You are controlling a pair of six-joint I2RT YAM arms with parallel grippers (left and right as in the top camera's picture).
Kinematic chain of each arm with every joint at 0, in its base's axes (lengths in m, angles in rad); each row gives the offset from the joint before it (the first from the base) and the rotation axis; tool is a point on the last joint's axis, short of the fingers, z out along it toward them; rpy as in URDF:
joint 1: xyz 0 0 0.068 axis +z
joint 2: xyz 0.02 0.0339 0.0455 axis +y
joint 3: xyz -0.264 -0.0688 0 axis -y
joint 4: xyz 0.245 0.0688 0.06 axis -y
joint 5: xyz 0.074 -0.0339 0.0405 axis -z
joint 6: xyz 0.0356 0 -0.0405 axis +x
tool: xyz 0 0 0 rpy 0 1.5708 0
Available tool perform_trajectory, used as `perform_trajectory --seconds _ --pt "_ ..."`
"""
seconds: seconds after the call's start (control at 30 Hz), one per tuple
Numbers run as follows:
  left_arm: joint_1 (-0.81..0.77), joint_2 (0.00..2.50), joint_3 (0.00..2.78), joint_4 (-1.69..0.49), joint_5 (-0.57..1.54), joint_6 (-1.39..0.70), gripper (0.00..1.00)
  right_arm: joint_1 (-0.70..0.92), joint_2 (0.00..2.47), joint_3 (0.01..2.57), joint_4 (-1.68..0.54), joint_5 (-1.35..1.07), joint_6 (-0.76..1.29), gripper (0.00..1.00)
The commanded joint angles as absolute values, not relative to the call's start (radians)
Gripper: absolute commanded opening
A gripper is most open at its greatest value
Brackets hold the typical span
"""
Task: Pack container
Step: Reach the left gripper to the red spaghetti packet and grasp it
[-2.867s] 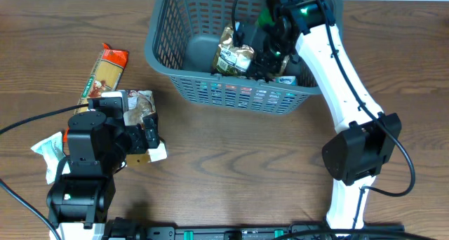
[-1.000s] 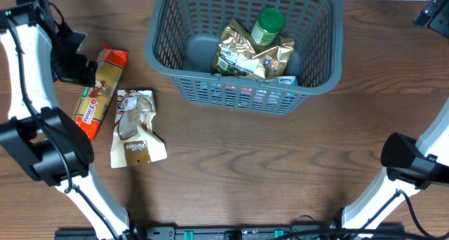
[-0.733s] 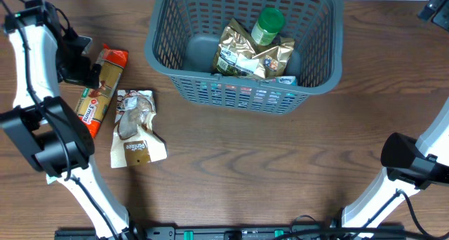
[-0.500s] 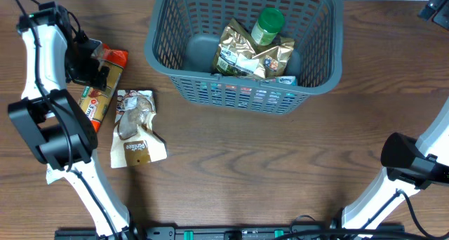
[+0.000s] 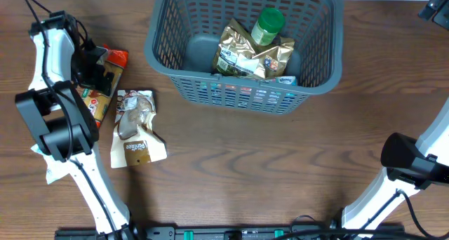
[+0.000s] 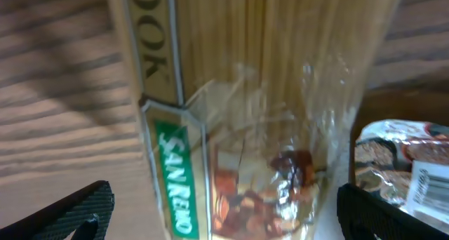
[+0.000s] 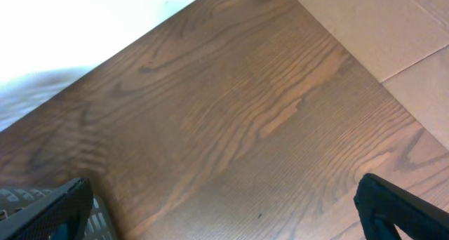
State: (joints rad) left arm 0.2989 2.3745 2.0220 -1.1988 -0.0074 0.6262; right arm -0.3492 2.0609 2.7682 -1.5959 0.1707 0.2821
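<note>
**Sam:** Basket [image 5: 160, 36] first. Where was it?

**Mia:** It stood at the far middle of the tabletop [image 5: 245, 170]. It already held gold bags [image 5: 245, 50] and a bottle with a green cap [image 5: 268, 22].

**Sam:** What had just changed?

**Mia:** The left arm had swung in from above the snack pouch. A second before, it was higher up above the pasta pack [image 5: 117, 57]. Now the left gripper [image 6: 223, 213] was right over that pack.

**Sam:** Did the pack move?

**Mia:** No. It lay in the same spot, flat on the tabletop, left of the basket. The snack pouch [image 5: 133, 128] just beside it had not moved either.

**Sam:** So what did that mean?

**Mia:** I think the pasta was the next thing to go in. Nothing had been picked up yet.

**Sam:** How was the left arm standing?

**Mia:** It reached far forward and the gripper pointed down. The two fingers were spread wide, one on each side of the pack, and held nothing. I could not tell if they touched the pack.

**Sam:** And the other arm?

**Mia:** The right gripper [image 7: 224, 210] had pulled out of the basket. It was off at the far right corner, well apart from it. Its fingers were spread wide too, with nothing between them.
</note>
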Motion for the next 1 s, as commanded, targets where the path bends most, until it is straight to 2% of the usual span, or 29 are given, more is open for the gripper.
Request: perform_trajectory --seconds 0.0,0.43,0.53,0.63,0.7,0.77,0.87,0.93,0.97 --pt "0.301 2.416 2.013 -1.201 -0.008 0.635 0.98 -0.356 2.067 2.767 -1.594 0.184 0.299 0.99" --pt "0.300 2.478 2.012 -1.193 0.045 0.624 0.99 -0.356 2.067 2.767 -1.593 0.184 0.299 0.99" --pt "0.300 2.478 2.012 -1.195 0.045 0.611 0.80 -0.356 2.067 2.767 -1.594 0.184 0.299 0.99" --pt "0.300 2.478 2.012 -1.194 0.045 0.564 0.73 -0.356 2.067 2.767 -1.594 0.184 0.299 0.99" --pt "0.300 2.478 2.012 -1.195 0.045 0.562 0.57 -0.356 2.067 2.767 -1.594 0.184 0.297 0.99" --pt "0.299 2.478 2.012 -1.195 0.045 0.531 0.50 -0.356 2.067 2.767 -1.595 0.184 0.290 0.99" --pt "0.293 2.478 2.012 -1.194 0.045 0.487 0.27 -0.356 2.067 2.767 -1.600 0.184 0.273 0.99" --pt "0.286 2.478 2.012 -1.195 0.045 0.453 0.06 -0.356 2.067 2.767 -1.608 0.184 0.272 0.99" --pt "0.283 2.477 2.012 -1.198 0.045 0.439 0.06 -0.356 2.067 2.767 -1.613 0.184 0.272 0.99"
